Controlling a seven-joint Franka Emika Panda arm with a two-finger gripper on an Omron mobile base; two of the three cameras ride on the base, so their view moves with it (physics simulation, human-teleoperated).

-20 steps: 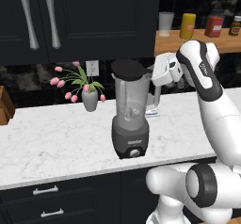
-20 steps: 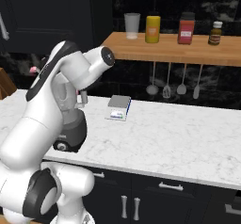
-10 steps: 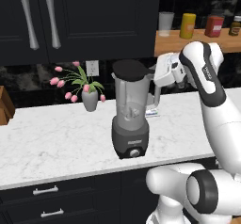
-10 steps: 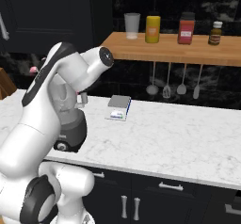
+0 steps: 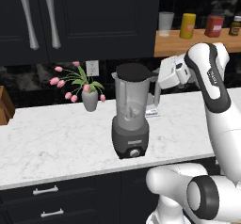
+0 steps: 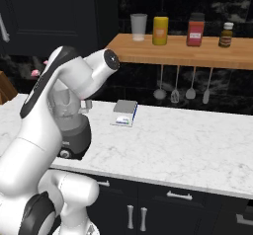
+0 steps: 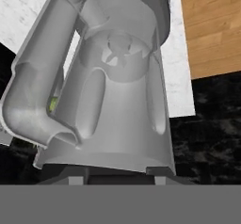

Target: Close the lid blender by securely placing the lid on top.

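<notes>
The lid [image 5: 133, 71] lies flat on the mouth of the blender [image 5: 131, 112], which stands mid-counter [image 5: 56, 138]. It looks light, stiff and smooth, so I judge the rim or the side tab the surest hold. The gripper [image 5: 162, 72] sits just beside the lid's edge at the jar's handle side; whether its fingers are apart or clamped I cannot tell.

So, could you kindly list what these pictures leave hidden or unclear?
- Hand: fingertips hidden behind the white wrist in the left base view.
- Lid: whether it is seated fully cannot be told.
- Blender: mostly hidden by the arm in the right base view.
- Shelf jar: cut by the frame edge.
</notes>
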